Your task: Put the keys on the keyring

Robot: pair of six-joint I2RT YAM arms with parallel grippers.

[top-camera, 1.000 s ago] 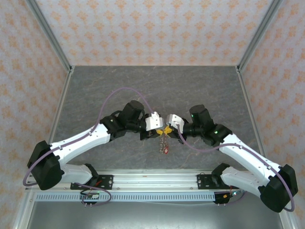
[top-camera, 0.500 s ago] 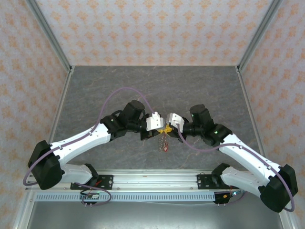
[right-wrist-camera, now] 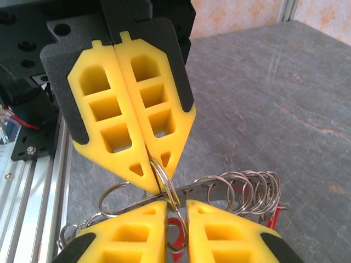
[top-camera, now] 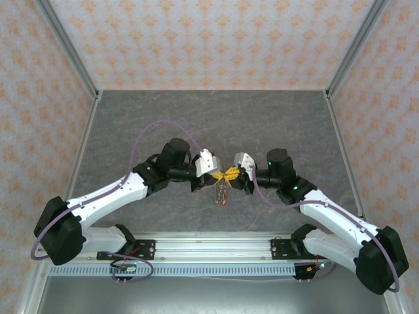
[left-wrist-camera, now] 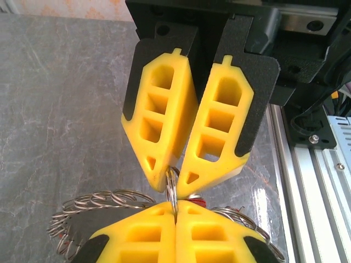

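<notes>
Two claws meet tip to tip over the bench (top-camera: 163, 118), around its middle.

Left claw (right-wrist-camera: 156, 176): fully closed, fingers flat against each other, nipping one small wire loop (right-wrist-camera: 164, 183) of the keyring (right-wrist-camera: 241, 189) at the very tips.

Right claw (right-wrist-camera: 175, 207): only slightly parted, with a narrow gap between the fingers. The same loop runs through that gap. Can't tell whether either finger actually bears on the wire.

The keyring hangs just under the two sets of tips. In the wrist views it's a grey curved band strung with a row of small wire loops, fanning out to both sides behind the fingers.

Hard to read:
- Each wrist camera's own fingers cover the middle of the bunch, and the frame edge cuts off its lower part.
- From the top camera the bunch is just a thin dangling tangle, with individual loops too small to separate. Can't tell if its lowest point touches the bench.
- A red tag (top-camera: 223, 201) shows at the bottom of the tangle. The key blades are not resolvable.
- How many loops sit on the band can't be counted, as they overlap.
</notes>
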